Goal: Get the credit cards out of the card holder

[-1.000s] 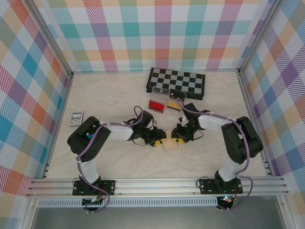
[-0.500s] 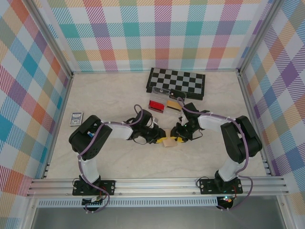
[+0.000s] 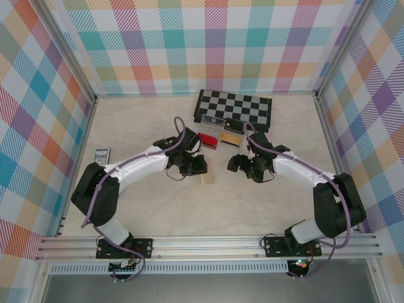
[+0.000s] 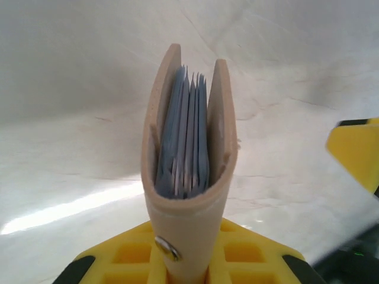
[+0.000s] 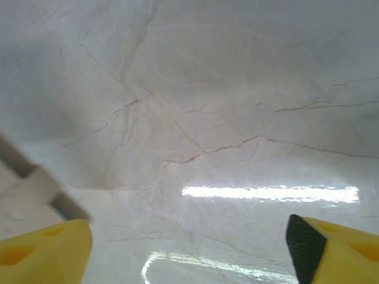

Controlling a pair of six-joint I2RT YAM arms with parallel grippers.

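Note:
The card holder point(image 3: 206, 179) hangs near the table's middle, with my left gripper point(image 3: 199, 172) shut on it. In the left wrist view the card holder point(image 4: 189, 177) stands edge-on between my yellow fingers point(image 4: 249, 251). Its two tan covers are slightly parted over blue-grey pockets, and a metal snap faces the camera. The credit cards are hidden inside; no single card can be told apart. My right gripper point(image 3: 235, 164) hovers open a little to the right of the holder, apart from it. In the right wrist view my right gripper point(image 5: 189, 248) has bare table between its fingers.
A clear tray point(image 3: 218, 140) with red and tan contents sits just behind the grippers, with a chessboard point(image 3: 233, 108) beyond it. A blue-patterned card box point(image 3: 101, 155) lies at the left. A yellow finger of the right gripper point(image 4: 355, 151) pokes in at the left wrist view's right edge.
My left gripper has carried the holder back and to the left, away from the near edge. The right gripper has drawn off to the right, and a gap has opened between them.

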